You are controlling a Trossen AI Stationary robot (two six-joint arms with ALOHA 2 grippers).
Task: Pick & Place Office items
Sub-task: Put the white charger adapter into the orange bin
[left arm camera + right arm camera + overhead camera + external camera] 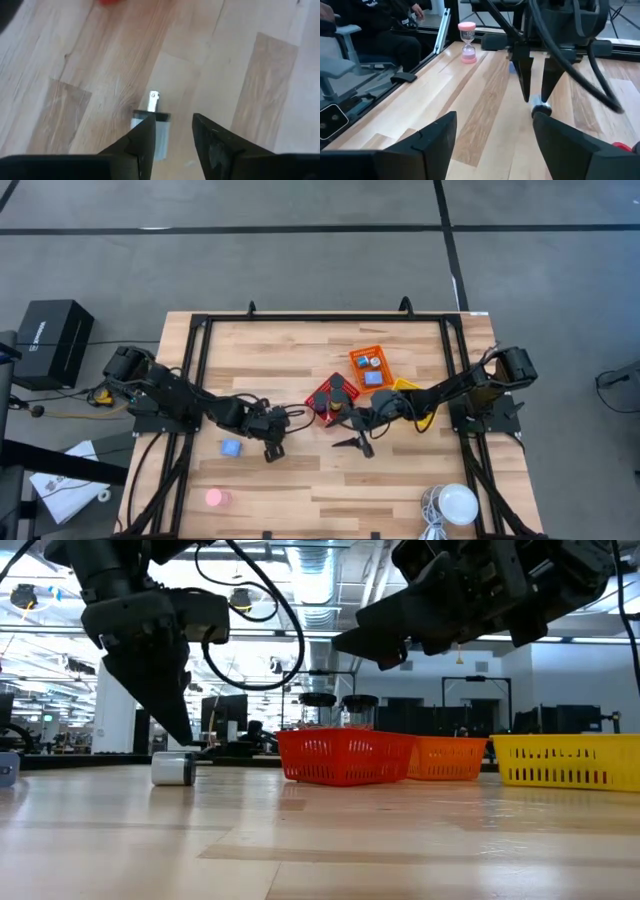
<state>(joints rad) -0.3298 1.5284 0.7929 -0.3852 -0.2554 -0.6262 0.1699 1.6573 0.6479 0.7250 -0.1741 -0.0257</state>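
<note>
High view: the left gripper (272, 448) hangs over the wooden table (300, 485) just left of centre, fingers pointing toward the bottom of the frame. The right gripper (357, 443) sits right of centre, its dark fingers spread apart over bare planks. A blue block (231, 448), square and flat, lies left of the left gripper. A pink-topped piece (215, 498) stands near the lower left. The red basket (331, 394), orange basket (370, 367) and yellow basket (408, 388) cluster right of centre; a white round lamp (457, 504) is at the lower right.

Low view: a small silvery cylinder (173, 769) lies on its side at centre left, its long axis running left to right, touching the tabletop. The left gripper's tapered fingers come down to a point right beside it. The three mesh baskets stand in a row toward the right.

Left wrist view: the cylinder (156, 132) shows as a pale metallic barrel with a thin pin at its far end, its long axis pointing away up the frame. It lies on the table, partly behind one finger (142, 142); the jaws stand partly apart, not clamped on it.

Right wrist view: the right gripper's own broad dark fingers (427, 142) are wide apart, holding nothing. Beyond them the left gripper's two fingers straddle the cylinder (541, 108). The pink piece proves to be an hourglass (467, 43), upright at the upper left.
</note>
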